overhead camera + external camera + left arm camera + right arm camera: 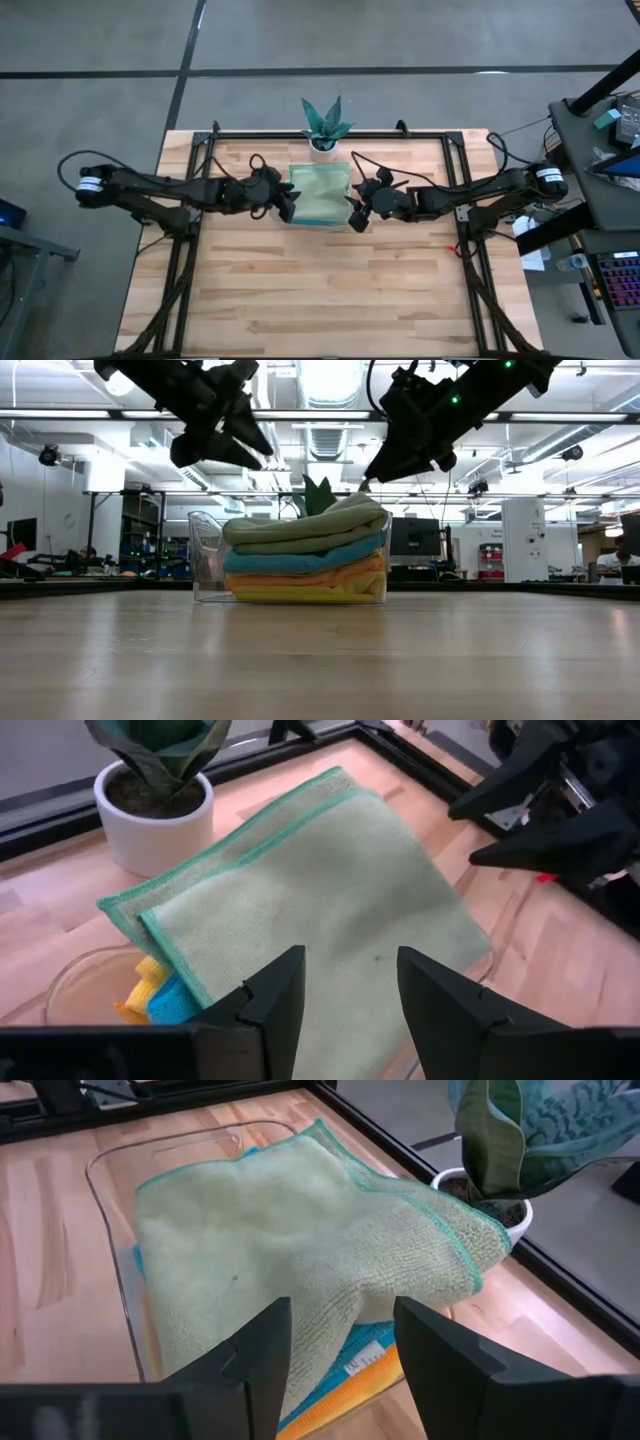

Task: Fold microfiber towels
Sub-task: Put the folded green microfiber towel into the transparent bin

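All the microfiber towels that show sit folded in one stack inside the clear plastic tray (205, 560), which stands near the far edge of the worktop (320, 290), midway between its left and right edges and just in front of the small potted plant (326, 125). From the low view the stack reads, bottom to top, as a yellow towel (305, 593), an orange towel (310, 574), a teal-blue towel (300, 558) and the pale green towel (305, 528) lying folded on top; whether the yellow layer is one cloth or two cannot be told from here. The pale green towel has its teal-stitched edges roughly aligned, though one corner droops over the tray's rim on the plant side. No loose, unfolded cloth lies anywhere else on the worktop. The left claw (345, 982) hangs above the stack's left side with its fingers apart and nothing between them, and the right claw (340, 1338) hangs above the right side, likewise spread and empty. Judging by this, the folding looks essentially finished: every visible cloth is folded and stacked, and what remains is at most tidying that drooping corner and drawing both arms clear.
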Action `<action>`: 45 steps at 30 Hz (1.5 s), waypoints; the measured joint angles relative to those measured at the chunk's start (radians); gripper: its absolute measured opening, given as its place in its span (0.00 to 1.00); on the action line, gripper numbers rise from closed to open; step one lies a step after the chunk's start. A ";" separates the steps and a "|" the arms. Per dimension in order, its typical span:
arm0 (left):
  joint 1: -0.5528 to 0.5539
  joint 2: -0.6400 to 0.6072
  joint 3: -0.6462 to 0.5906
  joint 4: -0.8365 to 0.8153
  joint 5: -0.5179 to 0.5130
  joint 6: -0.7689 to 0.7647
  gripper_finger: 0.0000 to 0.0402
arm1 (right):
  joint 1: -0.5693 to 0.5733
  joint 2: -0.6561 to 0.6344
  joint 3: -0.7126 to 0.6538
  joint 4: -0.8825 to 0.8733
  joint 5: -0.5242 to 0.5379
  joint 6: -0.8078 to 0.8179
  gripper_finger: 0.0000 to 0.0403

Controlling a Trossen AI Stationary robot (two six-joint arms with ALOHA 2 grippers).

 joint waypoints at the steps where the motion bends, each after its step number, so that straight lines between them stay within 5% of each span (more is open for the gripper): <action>1: 0.000 0.001 -0.002 0.010 0.000 0.002 0.36 | 0.000 -0.001 0.000 0.000 0.000 -0.001 0.41; 10: -0.008 0.079 -0.003 0.294 0.086 0.200 0.36 | 0.000 0.003 0.000 0.043 -0.011 -0.044 0.25; 17: -0.004 0.230 -0.006 0.303 0.047 0.206 0.36 | -0.006 0.011 0.000 0.148 -0.058 -0.145 0.04; 23: 0.009 0.325 -0.006 0.296 -0.071 0.206 0.36 | -0.049 0.064 0.035 0.187 -0.080 -0.195 0.02; 45: 0.015 0.372 0.013 0.146 0.006 0.121 0.36 | -0.138 0.241 0.119 -0.052 -0.111 -0.206 0.02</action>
